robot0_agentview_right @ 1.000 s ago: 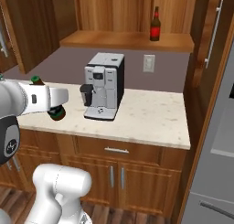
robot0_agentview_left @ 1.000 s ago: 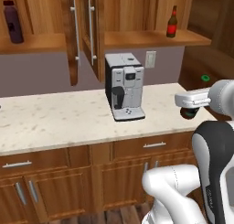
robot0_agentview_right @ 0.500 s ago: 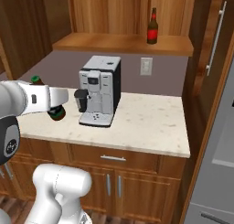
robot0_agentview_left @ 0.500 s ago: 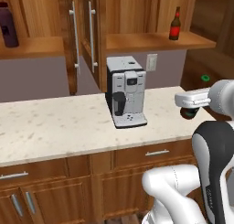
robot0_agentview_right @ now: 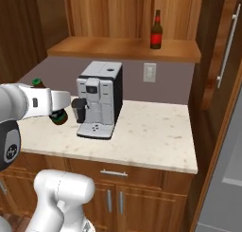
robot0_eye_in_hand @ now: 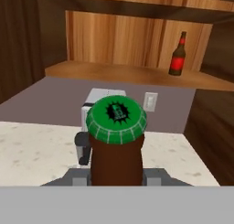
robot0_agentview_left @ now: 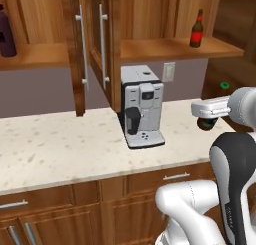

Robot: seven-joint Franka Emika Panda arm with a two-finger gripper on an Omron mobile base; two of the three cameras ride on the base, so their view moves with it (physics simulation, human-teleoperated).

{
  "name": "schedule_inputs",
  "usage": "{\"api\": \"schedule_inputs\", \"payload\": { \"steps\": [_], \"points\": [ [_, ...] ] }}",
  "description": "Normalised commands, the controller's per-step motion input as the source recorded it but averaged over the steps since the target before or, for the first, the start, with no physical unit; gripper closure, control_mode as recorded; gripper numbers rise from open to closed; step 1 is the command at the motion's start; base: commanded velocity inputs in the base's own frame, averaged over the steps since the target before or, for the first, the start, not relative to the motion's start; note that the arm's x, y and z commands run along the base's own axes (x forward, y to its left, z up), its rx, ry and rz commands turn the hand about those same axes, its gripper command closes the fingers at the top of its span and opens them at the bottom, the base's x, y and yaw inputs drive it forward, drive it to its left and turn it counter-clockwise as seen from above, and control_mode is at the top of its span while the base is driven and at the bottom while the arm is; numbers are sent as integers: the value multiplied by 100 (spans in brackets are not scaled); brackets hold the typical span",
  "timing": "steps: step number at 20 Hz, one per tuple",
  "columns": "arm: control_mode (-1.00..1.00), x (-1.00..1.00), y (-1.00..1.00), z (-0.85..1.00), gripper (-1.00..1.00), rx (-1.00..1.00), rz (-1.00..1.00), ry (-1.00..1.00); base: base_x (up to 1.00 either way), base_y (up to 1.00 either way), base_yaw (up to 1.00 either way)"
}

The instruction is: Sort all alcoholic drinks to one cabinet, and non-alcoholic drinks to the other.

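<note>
My gripper (robot0_agentview_left: 209, 110) (robot0_agentview_right: 53, 108) is shut on a brown beer bottle (robot0_agentview_left: 207, 123) (robot0_agentview_right: 59, 117), held in the air over the counter beside the coffee machine. In the hand view its green cap (robot0_eye_in_hand: 116, 118) faces the camera, with the gripper (robot0_eye_in_hand: 116, 176) clamped around the brown body. A second brown beer bottle (robot0_agentview_left: 197, 30) (robot0_agentview_right: 156, 31) (robot0_eye_in_hand: 178, 55), with a red label, stands upright on the right cabinet's shelf. A dark purple bottle (robot0_agentview_left: 6, 31) stands on the left cabinet's shelf. The white carton is out of view.
A grey coffee machine (robot0_agentview_left: 141, 106) (robot0_agentview_right: 99, 99) stands on the speckled counter (robot0_agentview_left: 60, 144) under the shelves. Two cabinet doors (robot0_agentview_left: 92, 44) hang open, edge-on, between the two shelves. Another open door (robot0_agentview_right: 227, 46) stands at the right.
The whole picture has shifted and grown a little as the base drives. The arm keeps the beer bottle in the same hold.
</note>
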Motion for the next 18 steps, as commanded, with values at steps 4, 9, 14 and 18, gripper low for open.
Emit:
{"api": "schedule_inputs", "payload": {
  "steps": [4,9,14,18],
  "points": [
    [100,0,0,0,100,0,0,0,41,-6,0],
    [100,0,0,0,100,0,0,0,40,-3,0],
    [100,0,0,0,100,0,0,0,40,-4,0],
    [100,0,0,0,100,0,0,0,39,-4,0]
  ]
}}
